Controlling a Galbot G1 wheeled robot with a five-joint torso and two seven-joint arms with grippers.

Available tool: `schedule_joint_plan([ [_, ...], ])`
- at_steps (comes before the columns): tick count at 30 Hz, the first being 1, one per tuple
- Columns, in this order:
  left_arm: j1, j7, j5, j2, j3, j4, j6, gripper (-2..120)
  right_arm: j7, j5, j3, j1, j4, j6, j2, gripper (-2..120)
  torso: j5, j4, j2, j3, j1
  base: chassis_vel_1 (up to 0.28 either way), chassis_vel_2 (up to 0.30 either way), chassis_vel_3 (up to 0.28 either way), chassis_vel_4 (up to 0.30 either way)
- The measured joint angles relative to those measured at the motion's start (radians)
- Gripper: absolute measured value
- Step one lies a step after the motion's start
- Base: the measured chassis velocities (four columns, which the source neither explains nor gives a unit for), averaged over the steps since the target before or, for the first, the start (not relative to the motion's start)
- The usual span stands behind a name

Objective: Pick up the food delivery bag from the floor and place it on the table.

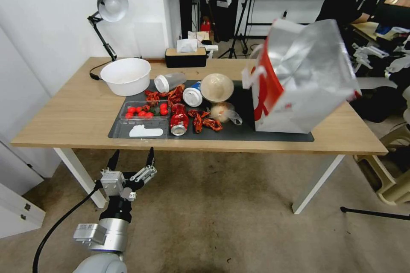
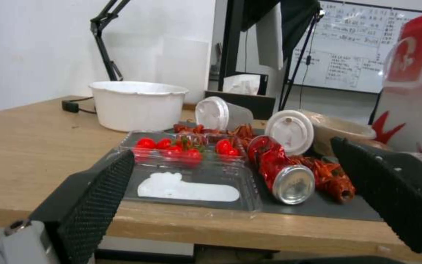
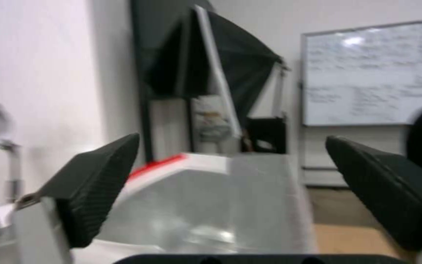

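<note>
- Food delivery bag (image 1: 301,81) is on the tabletop (image 1: 77,111), at its right end, base on the right part of the dark grey mat (image 1: 239,132). No longer on the floor (image 1: 222,217).
- Bag leans: top tipped toward the right and front, mouth gaping so the silver foil lining faces up and outward. Judged not yet settled upright.
- Right hand (image 3: 230,198): fingers spread wide, nothing between them. Its wrist view looks roughly level across the bag's open foil mouth (image 3: 206,205), so this hand sits just above the bag top and is by far the nearer one.
- Left hand (image 1: 131,160): low, in front of the tabletop's near edge on the left side, fingers wide, empty. Bag lies well to its right, across the mat clutter.
- Bag appearance: large, boxy, white paper, red side panel facing left, white loop handles hanging on that side, small red mark on the front face. Foil crinkled.
- Left wrist view shows the bag's red-and-white side (image 2: 416,91) beyond a red can (image 2: 282,170) and a tray of tomatoes (image 2: 181,150).
- Judgement: placement nearly done; risk is the leaning bag toppling right, off the tabletop edge.
</note>
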Motion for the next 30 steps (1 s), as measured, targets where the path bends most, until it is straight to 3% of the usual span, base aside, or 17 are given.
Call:
schedule_joint_plan([
  [6,0.004,0.000,-0.002,0.002,-0.006,-0.006,0.000,100,-0.208,-0.006,-0.002,-0.076,0.047,0.127,0.064,100,-0.0001,0.0001,0.000,0.000,0.000,0.000,0.000,0.000,0.000],
  [10,0.005,-0.001,-0.003,0.002,-0.009,-0.008,-0.001,100,-0.285,-0.018,-0.007,-0.101,0.059,0.152,0.084,100,-0.0001,0.0002,0.000,0.000,0.000,0.000,0.000,0.000,0.000],
  [13,0.008,-0.002,-0.005,0.003,-0.014,-0.010,-0.003,100,-0.404,-0.044,-0.009,-0.161,0.076,0.188,0.111,100,-0.0001,0.0002,0.000,0.000,0.000,0.000,0.000,0.000,0.000],
  [19,0.008,-0.004,-0.006,0.002,-0.015,-0.010,-0.003,100,-0.486,-0.145,-0.004,-0.249,0.084,0.232,0.145,100,-0.0001,0.0002,0.000,0.000,0.000,0.000,0.000,0.000,0.000],
  [24,0.007,-0.005,-0.006,0.000,-0.015,-0.010,-0.004,100,-0.453,-0.276,-0.001,-0.324,0.100,0.250,0.184,100,0.0001,0.0002,0.000,0.000,0.000,0.000,0.000,0.000,0.000],
  [26,0.008,-0.006,-0.006,0.000,-0.015,-0.007,-0.006,100,-0.352,-0.425,-0.005,-0.412,0.129,0.259,0.250,100,0.0000,0.0001,0.000,0.000,0.000,0.000,0.000,0.000,0.000],
  [30,0.008,-0.008,-0.006,0.000,-0.015,-0.004,-0.006,100,-0.228,-0.540,-0.018,-0.481,0.157,0.249,0.324,100,0.0000,0.0001,0.000,0.000,0.000,0.000,0.000,0.000,0.000],
])
